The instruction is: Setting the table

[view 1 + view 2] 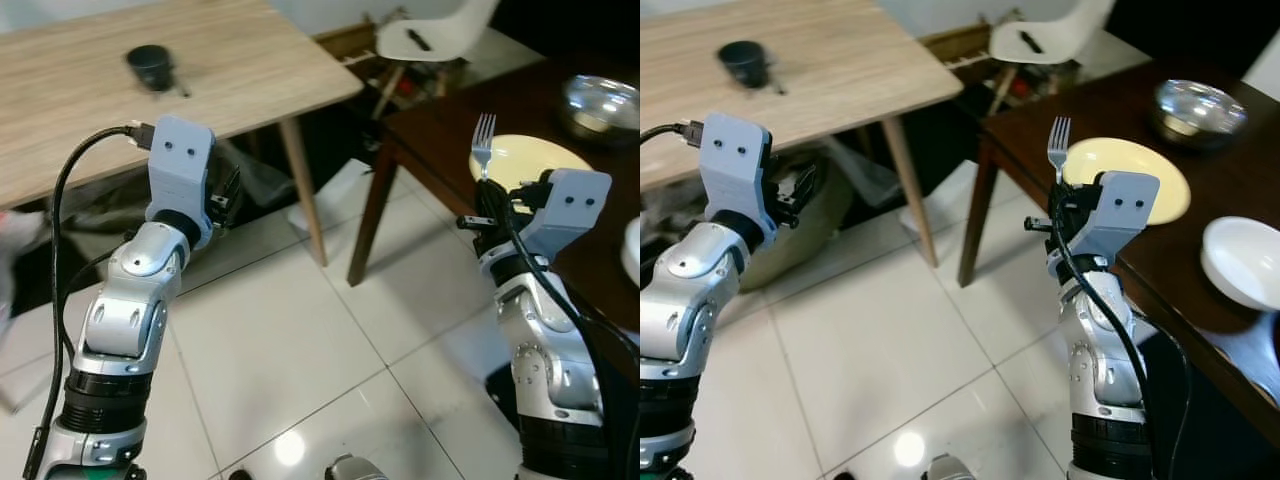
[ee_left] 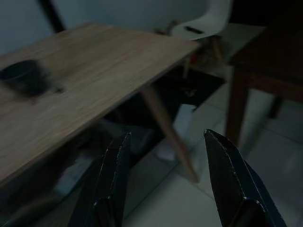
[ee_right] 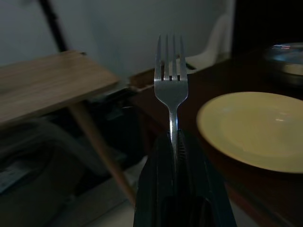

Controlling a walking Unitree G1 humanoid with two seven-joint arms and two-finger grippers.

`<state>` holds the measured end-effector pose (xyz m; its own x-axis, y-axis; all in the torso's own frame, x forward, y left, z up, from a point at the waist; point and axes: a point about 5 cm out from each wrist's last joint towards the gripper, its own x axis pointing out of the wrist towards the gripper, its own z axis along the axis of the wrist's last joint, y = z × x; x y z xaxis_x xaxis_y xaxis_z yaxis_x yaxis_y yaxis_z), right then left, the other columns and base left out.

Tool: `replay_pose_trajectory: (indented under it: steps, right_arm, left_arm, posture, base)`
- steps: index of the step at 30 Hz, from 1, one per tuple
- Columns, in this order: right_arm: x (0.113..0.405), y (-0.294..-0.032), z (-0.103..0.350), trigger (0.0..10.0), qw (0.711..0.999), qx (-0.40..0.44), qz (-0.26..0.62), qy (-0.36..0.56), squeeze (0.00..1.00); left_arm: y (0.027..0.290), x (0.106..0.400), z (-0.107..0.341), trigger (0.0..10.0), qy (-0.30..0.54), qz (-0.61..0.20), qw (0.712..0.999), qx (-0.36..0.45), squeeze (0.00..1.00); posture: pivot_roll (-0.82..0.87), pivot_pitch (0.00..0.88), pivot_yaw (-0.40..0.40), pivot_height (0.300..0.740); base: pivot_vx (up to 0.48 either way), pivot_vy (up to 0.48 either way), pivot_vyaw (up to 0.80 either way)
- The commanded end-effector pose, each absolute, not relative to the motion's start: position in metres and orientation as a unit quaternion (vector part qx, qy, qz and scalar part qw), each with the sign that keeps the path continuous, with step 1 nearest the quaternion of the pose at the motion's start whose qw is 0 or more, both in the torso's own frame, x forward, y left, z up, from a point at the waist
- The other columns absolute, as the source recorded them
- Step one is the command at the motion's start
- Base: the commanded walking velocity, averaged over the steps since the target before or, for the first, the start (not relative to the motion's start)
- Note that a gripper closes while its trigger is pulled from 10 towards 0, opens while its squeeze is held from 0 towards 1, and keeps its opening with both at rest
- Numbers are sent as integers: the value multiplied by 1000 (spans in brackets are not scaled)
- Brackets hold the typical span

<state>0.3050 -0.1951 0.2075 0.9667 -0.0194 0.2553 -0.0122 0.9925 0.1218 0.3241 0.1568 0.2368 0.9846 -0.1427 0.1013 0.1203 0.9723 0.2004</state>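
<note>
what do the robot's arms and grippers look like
Both arms are jointed silver metal with black rings. Each wrist carries a pale grey-blue boxy housing with two small holes. A black cable runs along each arm. The left gripper and right gripper have long black fingers.

Place: I'm in the dining area of a home.
Floor: glossy white tiles (image 1: 300, 370) run under the furniture.
Tables: 2 stand before me, a light wood table (image 1: 230, 60) on slanted legs to my left and a dark wood table (image 1: 1240, 180) to my right.
Tableware: the dark one carries a yellow plate (image 1: 1150, 175), a white bowl (image 1: 1245, 260) and a steel bowl (image 1: 1200, 105); a dark cup (image 1: 150, 65) sits on the light one.
Seating: 1 white moulded chair (image 1: 430, 30) stands beyond both tables.
</note>
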Motion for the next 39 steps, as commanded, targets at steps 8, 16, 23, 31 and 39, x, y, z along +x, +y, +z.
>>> replay_pose_trajectory:
  steps: [8, 16, 23, 31, 39]
  right_arm:
    - [305, -198, 207, 10000, 990, 64, -7, -128, 0]
    - [304, -198, 207, 10000, 990, 64, -8, -128, 0]
    - [304, -199, 207, 10000, 990, 64, -9, -128, 0]
    - [304, -200, 207, 10000, 990, 65, -9, -128, 0]
    - [304, -201, 208, 10000, 990, 64, -9, -129, 0]
  left_arm:
    - [156, 325, 234, 10000, -51, -69, 991, 100, 0]
    - [155, 325, 233, 10000, -50, -71, 991, 98, 0]
    - [155, 325, 233, 10000, -49, -71, 991, 98, 0]
    - [155, 325, 232, 10000, -48, -71, 992, 98, 0]
    - [154, 325, 232, 10000, -49, -71, 992, 97, 0]
  posture:
    - [-88, 45, 58, 740]
    - [-88, 47, 58, 740]
    - [-91, 51, 58, 740]
    - [-91, 50, 57, 740]
    - [-95, 50, 55, 740]
  base:
    - [0, 0, -800]
    - [0, 0, -800]
    - [0, 0, -800]
    - [0, 0, -800]
    - [0, 0, -800]
